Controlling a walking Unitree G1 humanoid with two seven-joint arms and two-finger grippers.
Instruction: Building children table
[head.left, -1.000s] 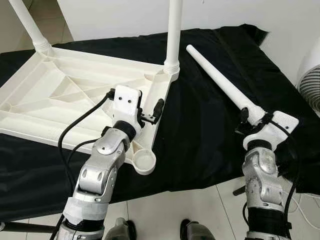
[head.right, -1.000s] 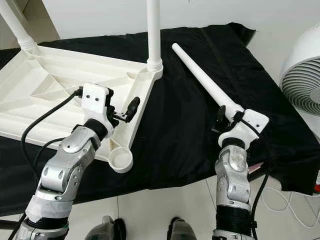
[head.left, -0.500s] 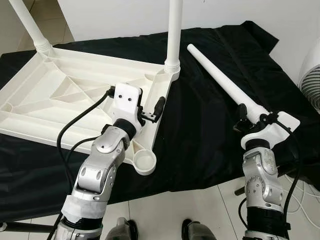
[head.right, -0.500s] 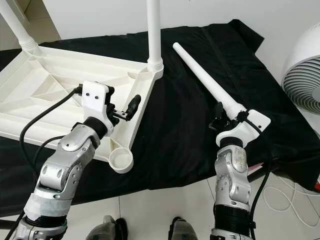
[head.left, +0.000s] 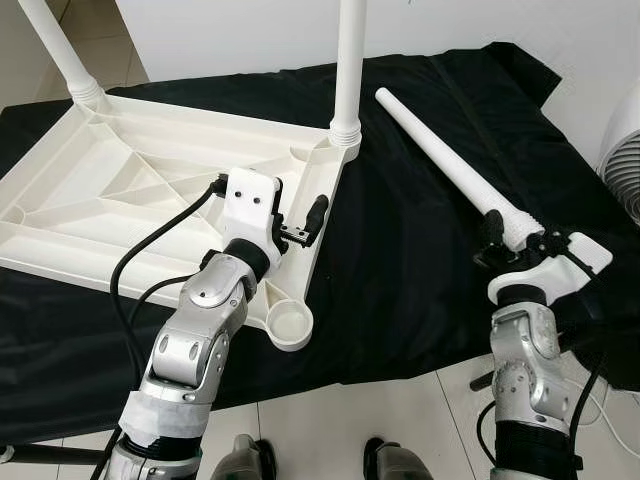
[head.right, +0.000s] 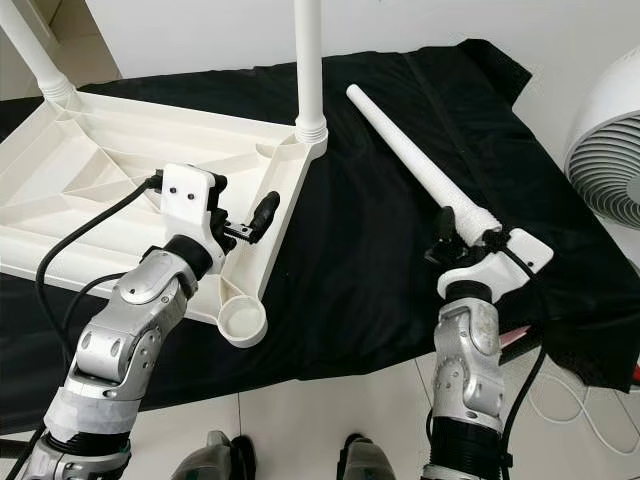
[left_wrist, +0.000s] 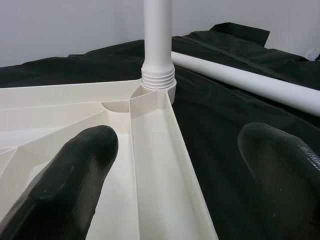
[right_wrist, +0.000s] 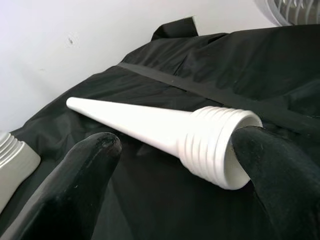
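White moulded plastic tabletop (head.left: 150, 190) lies upside down on a black cloth (head.left: 400, 250), ribbed underside up, two legs (head.left: 347, 60) already standing in the far corner sockets, and an empty round socket (head.left: 288, 322) at the near corner. A loose leg (head.left: 440, 160) lies on the cloth to the right of the top, well apart from it, tapered tip pointing away, threaded thick end toward the robot. Right gripper (right_wrist: 175, 150) sits at that threaded end with fingers (right_wrist: 80, 180) spread wide; one finger looks to be touching the rim, the other stands off, so nothing is clamped. Left gripper (left_wrist: 175, 165) is also wide open, hovering above the tabletop near its right edge, holding nothing. Leg is likely light, rigid, hollow, with a smooth, slippery taper that would tend to slide out of a pinch. Best hold is probably just above the threads on the thick part, keeping the threads free for the socket. A far-end grip would let the long leg swing. A fan (head.right: 610, 150) stands off to the right.
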